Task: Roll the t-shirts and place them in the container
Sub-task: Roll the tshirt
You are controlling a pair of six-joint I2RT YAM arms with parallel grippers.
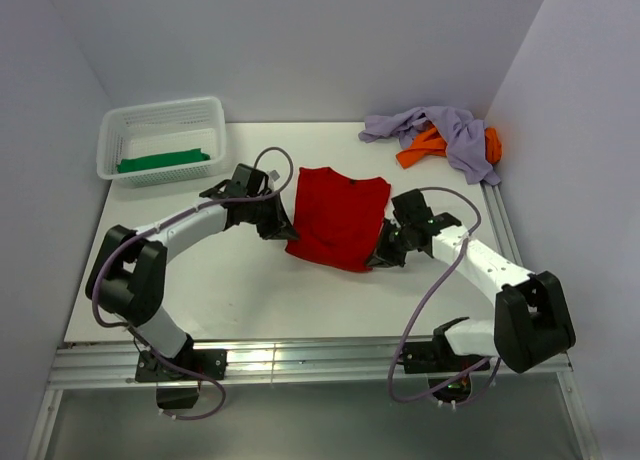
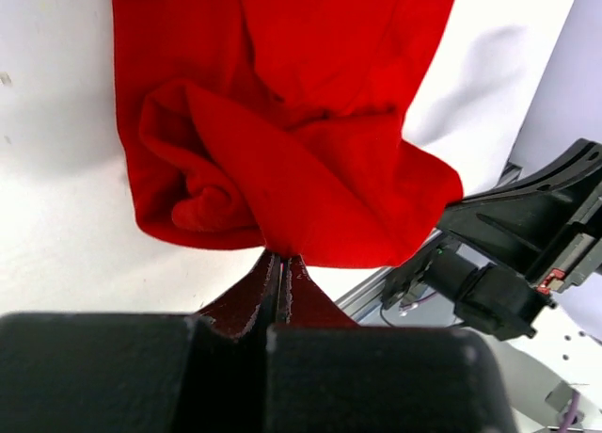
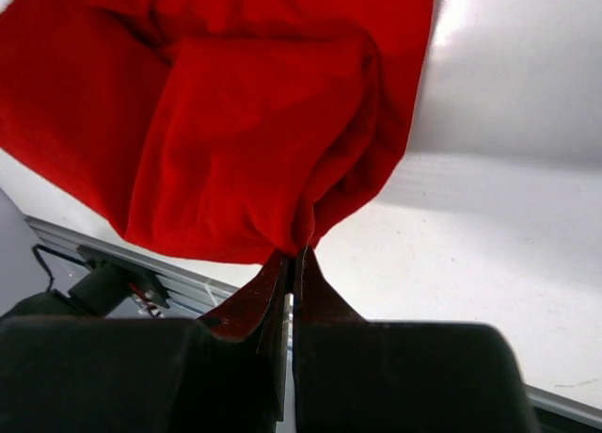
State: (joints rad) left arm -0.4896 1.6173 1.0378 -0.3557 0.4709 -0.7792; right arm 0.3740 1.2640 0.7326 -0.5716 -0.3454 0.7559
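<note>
A bright red t-shirt lies on the white table between my two arms, its near end bunched. My left gripper is shut on its near left corner, and the pinched red cloth folds up just past the fingertips. At the near right corner my right gripper is shut on the red cloth too. A green t-shirt lies in the basket. An orange t-shirt and a pale lavender t-shirt sit heaped at the back right.
The white mesh basket stands at the back left corner. A metal rail runs along the table's near edge. Pale walls close in the back and both sides. My right arm's wrist shows in the left wrist view.
</note>
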